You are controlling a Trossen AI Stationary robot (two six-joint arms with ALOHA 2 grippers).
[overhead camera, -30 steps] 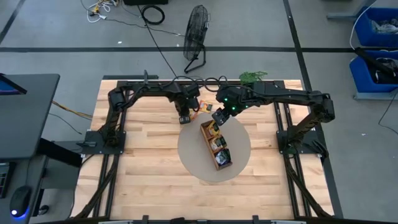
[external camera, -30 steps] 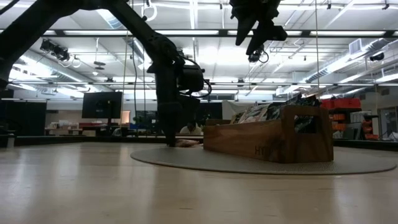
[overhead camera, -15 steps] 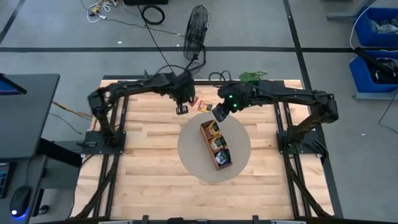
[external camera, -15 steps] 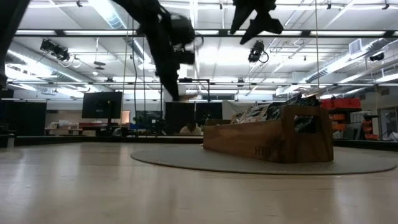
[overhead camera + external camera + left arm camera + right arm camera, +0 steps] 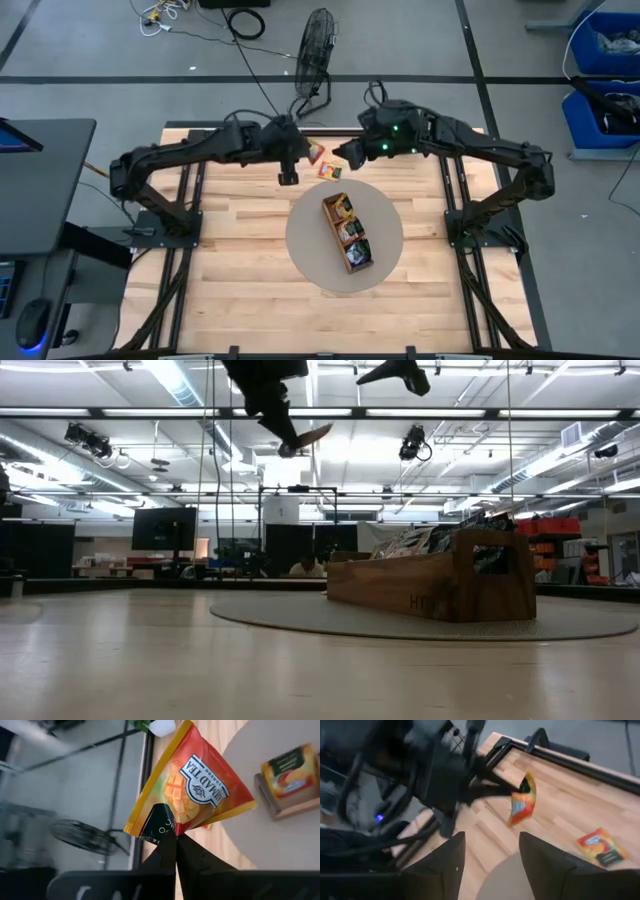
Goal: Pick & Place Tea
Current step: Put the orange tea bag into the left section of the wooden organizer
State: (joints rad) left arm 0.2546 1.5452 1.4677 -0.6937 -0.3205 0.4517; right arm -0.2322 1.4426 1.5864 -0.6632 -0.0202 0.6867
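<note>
My left gripper is shut on an orange sachet of tea printed "Ahmad Tea". In the low view the left gripper hangs high above the table with the sachet at its tips. It is beyond the mat's far-left rim in the high view. My right gripper is open and holds nothing. It hovers high, past the far end of the wooden tray. One more sachet lies flat on the table between the grippers. My left gripper pinches the orange sachet between its two fingers at one edge, beside the dark printed corner. The fingers come from above, pointing down. The sachet is lifted clear and sticks out tilted from the fingertips.
The wooden tray stands on the round grey mat at mid-table, with several sachets upright in its compartments. Bare wood lies toward the near edge. A fan stands on the floor beyond the far edge.
My left gripper has risen from the table by the mat's far rim, staying shut and lifting the orange sachet clear and high. It has drifted slightly toward the far-left. My right gripper has risen and moved from over the tray's far end toward the table's far edge.
</note>
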